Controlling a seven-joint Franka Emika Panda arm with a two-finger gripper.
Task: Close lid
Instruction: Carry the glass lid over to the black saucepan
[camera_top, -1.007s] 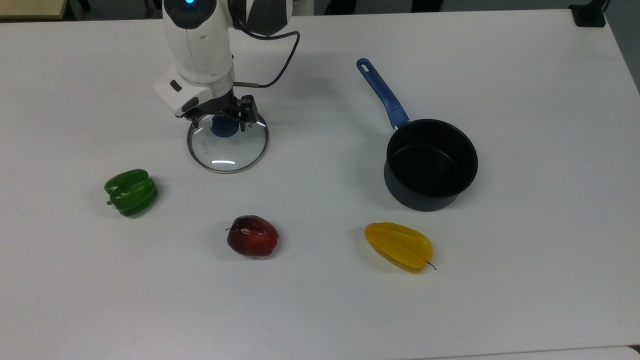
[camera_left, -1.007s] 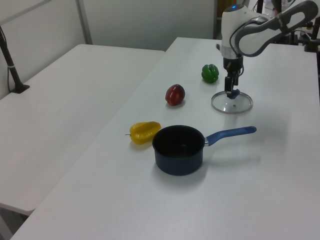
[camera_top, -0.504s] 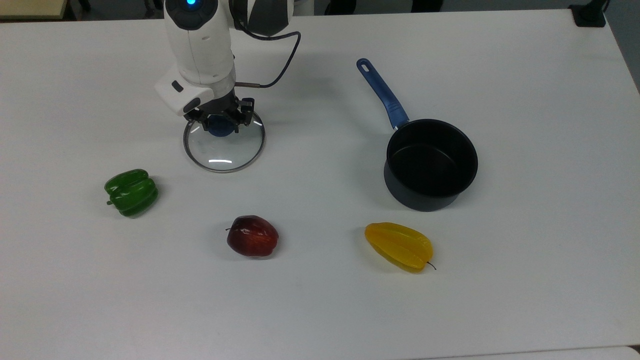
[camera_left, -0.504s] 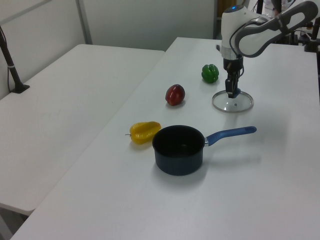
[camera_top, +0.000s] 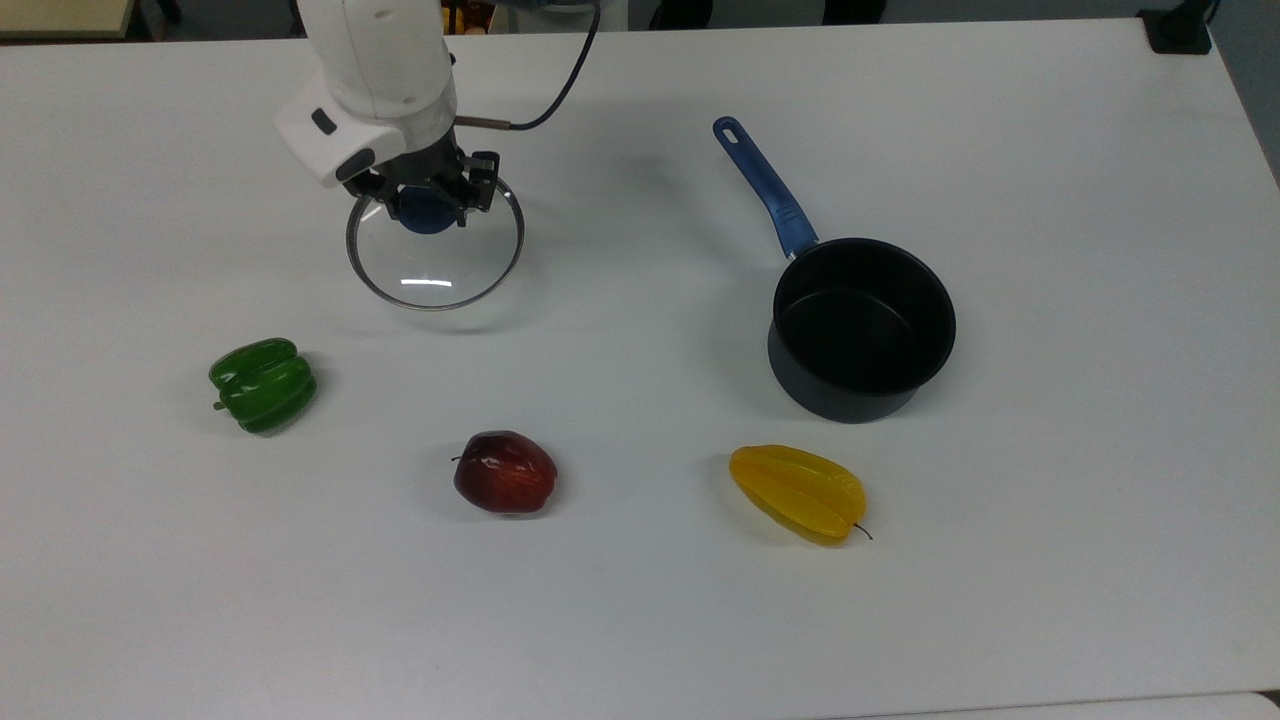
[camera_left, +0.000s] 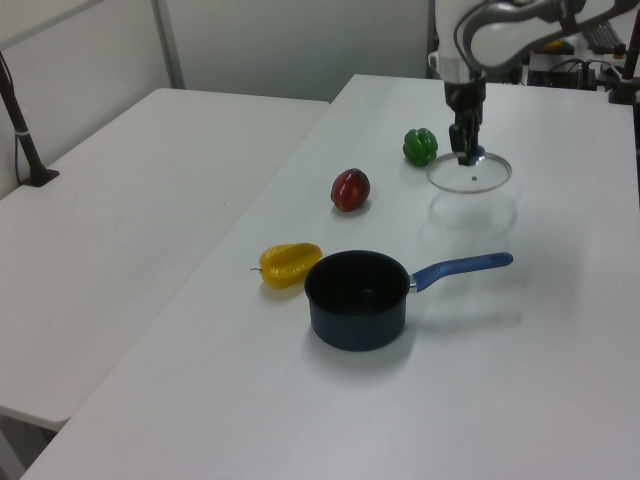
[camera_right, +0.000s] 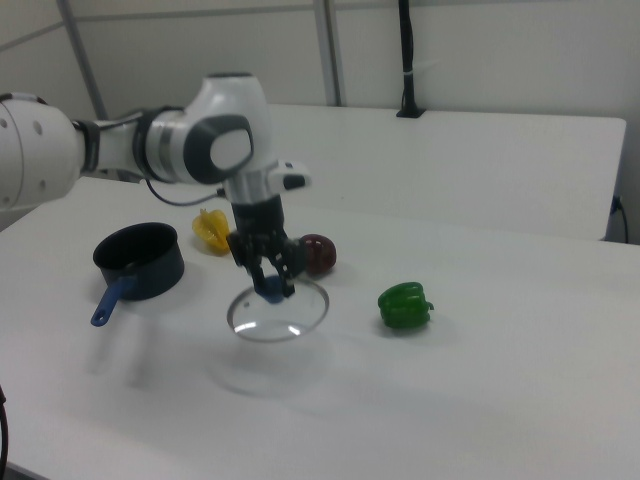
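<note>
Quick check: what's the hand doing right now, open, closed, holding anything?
Hand: closed on the blue knob of the lid, holding it lifted clear of the table.

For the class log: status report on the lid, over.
Gripper shut on the lid knob. Lid lifted clear of table. Saucepan open, nothing between.
</note>
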